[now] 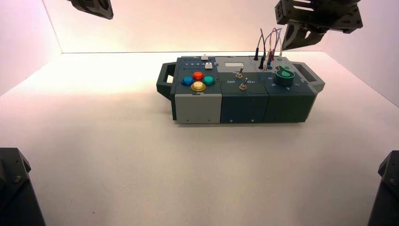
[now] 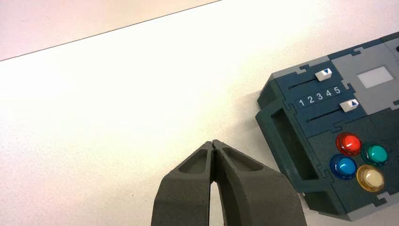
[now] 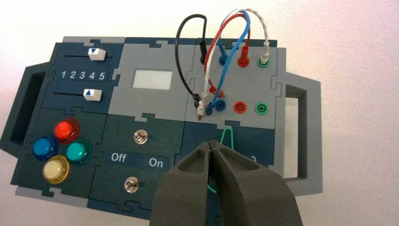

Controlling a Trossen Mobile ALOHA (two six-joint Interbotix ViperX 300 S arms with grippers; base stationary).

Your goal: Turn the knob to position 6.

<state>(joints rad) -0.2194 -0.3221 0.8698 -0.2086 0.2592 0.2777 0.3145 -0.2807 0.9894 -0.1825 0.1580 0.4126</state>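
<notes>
The green knob (image 1: 284,75) sits on the right end of the box's top, its pointer lobe aimed toward the wire sockets. My right gripper (image 1: 292,41) hangs shut and empty above and behind the knob. In the right wrist view its shut fingertips (image 3: 212,146) cover most of the knob (image 3: 227,135); only the tip of the lobe and a "2" on the dial show. My left gripper (image 1: 94,7) is parked high at the far left, shut and empty (image 2: 214,143) over bare table left of the box.
The box (image 1: 197,107) has handles at both ends. It bears red, blue, teal and yellow buttons (image 3: 66,130), two sliders (image 3: 96,54), two metal toggles (image 3: 139,137) marked Off/On, a small screen (image 3: 152,79), and looped wires (image 3: 221,42) just behind the knob.
</notes>
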